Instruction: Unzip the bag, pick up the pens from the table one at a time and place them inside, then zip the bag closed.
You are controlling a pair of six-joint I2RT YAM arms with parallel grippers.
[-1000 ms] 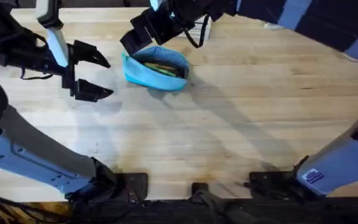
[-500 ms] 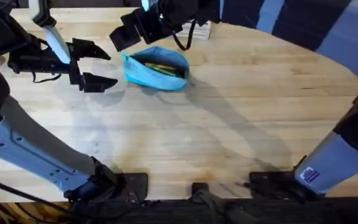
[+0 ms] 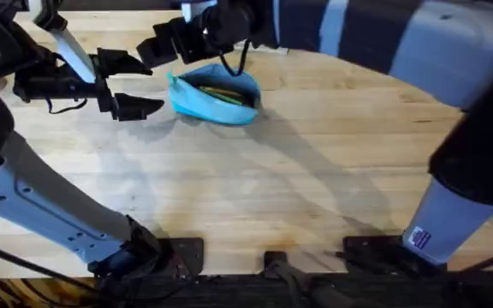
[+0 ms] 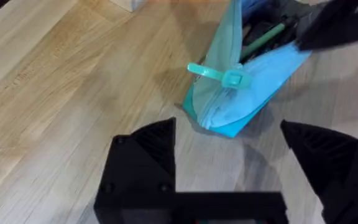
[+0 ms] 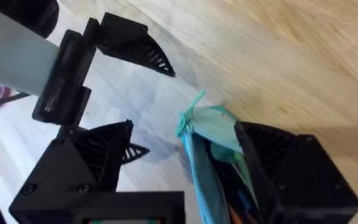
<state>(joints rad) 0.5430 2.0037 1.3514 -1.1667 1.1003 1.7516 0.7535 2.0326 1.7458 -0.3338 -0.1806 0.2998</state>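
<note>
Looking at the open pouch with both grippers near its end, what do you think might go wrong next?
The bag gapes with the pens inside; if neither gripper anchors it, pulling the pull tab may drag the light pouch across the table. The open left gripper and the right gripper sit close and could collide.

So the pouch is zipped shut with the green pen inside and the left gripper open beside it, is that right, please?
Not quite: the pouch is unzipped and gaping, as the overhead view shows. The green pen is inside, and the left gripper is open beside it.
</note>
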